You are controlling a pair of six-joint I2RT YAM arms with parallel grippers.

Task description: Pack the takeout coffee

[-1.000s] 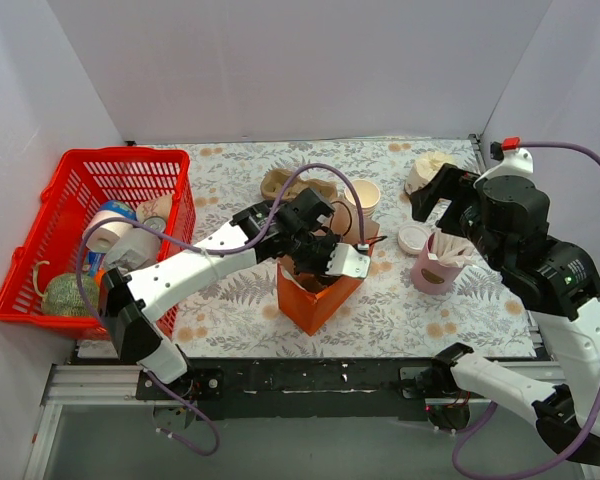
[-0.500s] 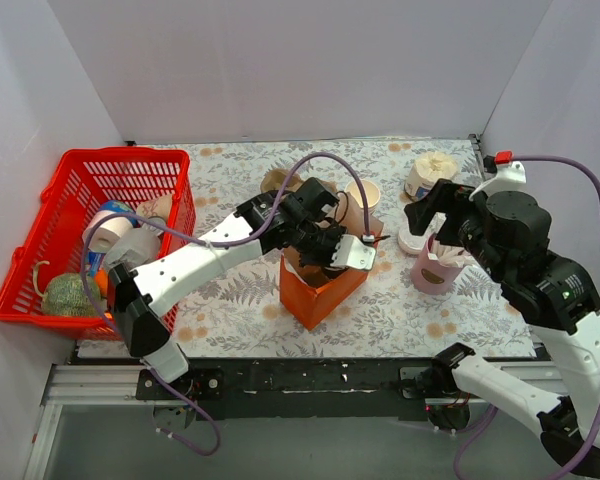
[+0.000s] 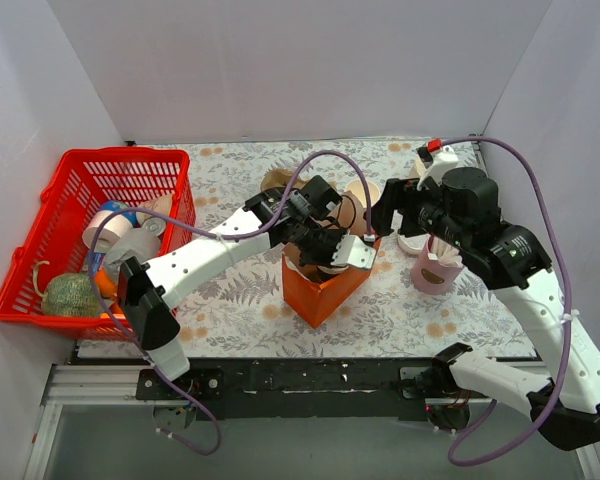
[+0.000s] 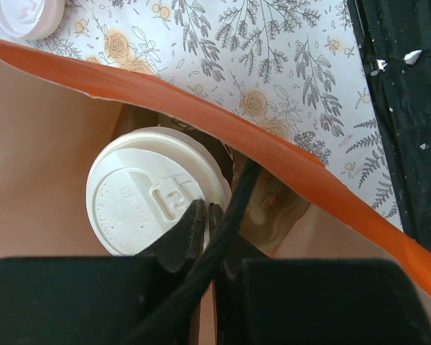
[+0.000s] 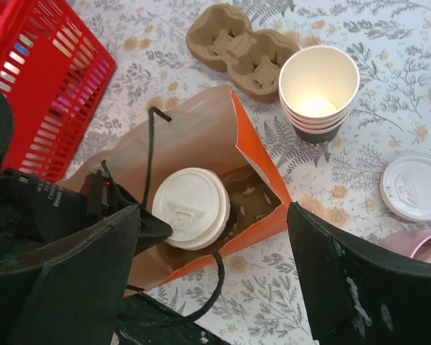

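Left pincer (image 4: 203,210) closed inside orange bag (image 4: 201,108) beside takeout coffee (image 4: 144,201); right pincer (image 5: 214,212) agape above.

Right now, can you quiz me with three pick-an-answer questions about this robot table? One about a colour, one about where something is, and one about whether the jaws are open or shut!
1. What colour is the basket?
A. blue
B. green
C. red

2. Where is the lidded coffee cup?
A. in the basket
B. inside the orange bag
C. on the cardboard tray

3. How are the right arm's jaws?
A. wide open
B. shut on the cup
C. shut on the bag's handle

Answers:
1. C, because its mesh walls are bright red in the top view.
2. B, because the right wrist view looks down on its white lid, which sits between the bag's walls.
3. A, because the two dark jaws stand far apart at the sides of the right wrist view and nothing is between them.
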